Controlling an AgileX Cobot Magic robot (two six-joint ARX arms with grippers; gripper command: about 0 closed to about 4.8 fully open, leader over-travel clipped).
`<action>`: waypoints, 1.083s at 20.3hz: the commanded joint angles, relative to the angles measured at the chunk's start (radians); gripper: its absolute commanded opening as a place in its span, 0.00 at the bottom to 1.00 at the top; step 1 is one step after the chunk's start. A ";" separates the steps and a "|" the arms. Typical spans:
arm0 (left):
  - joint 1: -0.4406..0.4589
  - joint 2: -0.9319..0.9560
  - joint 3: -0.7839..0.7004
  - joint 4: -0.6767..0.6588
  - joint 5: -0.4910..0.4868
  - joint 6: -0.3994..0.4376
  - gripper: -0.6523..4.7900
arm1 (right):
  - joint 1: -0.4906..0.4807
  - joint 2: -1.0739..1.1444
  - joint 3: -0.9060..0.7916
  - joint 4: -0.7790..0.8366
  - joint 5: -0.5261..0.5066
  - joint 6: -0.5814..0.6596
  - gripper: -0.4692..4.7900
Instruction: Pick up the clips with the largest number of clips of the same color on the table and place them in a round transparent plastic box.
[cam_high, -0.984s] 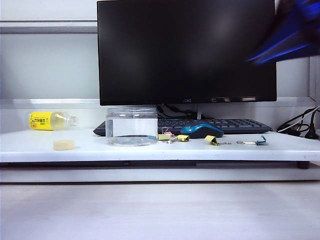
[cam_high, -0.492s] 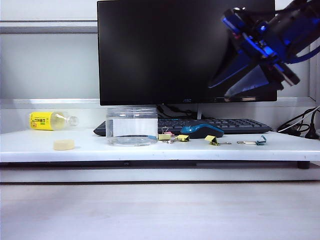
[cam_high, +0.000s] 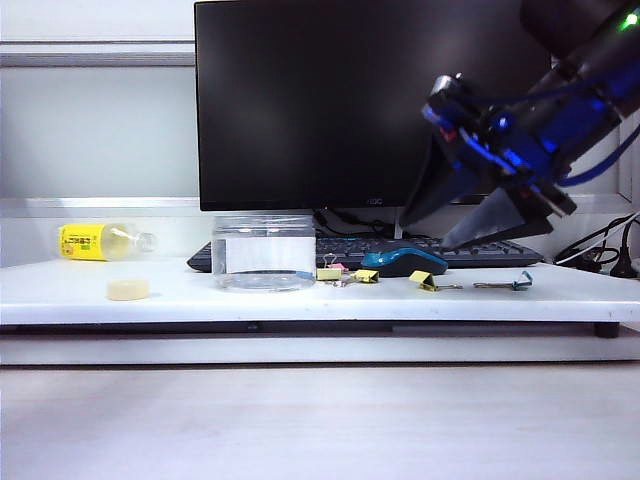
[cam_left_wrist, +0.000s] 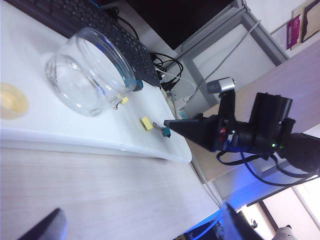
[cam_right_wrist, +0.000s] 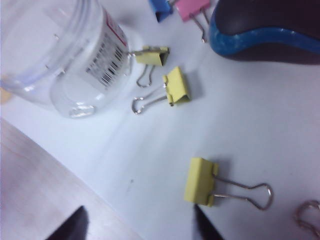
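Three yellow clips lie on the white shelf: one (cam_high: 329, 273) beside the round transparent plastic box (cam_high: 264, 252), one (cam_high: 366, 275) by the mouse, one (cam_high: 422, 279) further right. My right gripper (cam_high: 422, 237) hangs open above the mouse and the rightmost yellow clip, fingers pointing down-left. In the right wrist view that clip (cam_right_wrist: 201, 181) lies just ahead of the open right gripper (cam_right_wrist: 140, 225), nothing between the fingers; two more yellow clips (cam_right_wrist: 177, 85) (cam_right_wrist: 152, 55) lie by the box (cam_right_wrist: 60, 50). My left gripper (cam_left_wrist: 140, 227) is open and empty, far from the box (cam_left_wrist: 90, 70).
A blue-and-black mouse (cam_high: 403, 261), a pink clip (cam_high: 335, 266) and a teal clip (cam_high: 522, 281) share the shelf. Behind stand a keyboard (cam_high: 470, 247) and monitor (cam_high: 370, 100). At the left lie a yellow-labelled bottle (cam_high: 100, 241) and a pale round disc (cam_high: 128, 289). Cables (cam_high: 600, 255) sit far right.
My right arm has swung down and leftward from the top right corner toward the clips by the mouse, and its jaws have spread apart. Nothing on the shelf has moved.
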 joint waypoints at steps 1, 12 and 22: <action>-0.001 0.000 0.001 0.012 -0.002 0.001 0.88 | 0.020 0.019 0.005 0.026 0.035 -0.045 0.60; -0.001 0.000 0.001 0.013 -0.002 0.002 0.88 | 0.116 0.053 0.005 0.058 0.352 -0.253 0.60; -0.001 0.000 0.000 0.012 -0.002 0.002 0.88 | 0.117 0.146 0.018 0.074 0.360 -0.270 0.47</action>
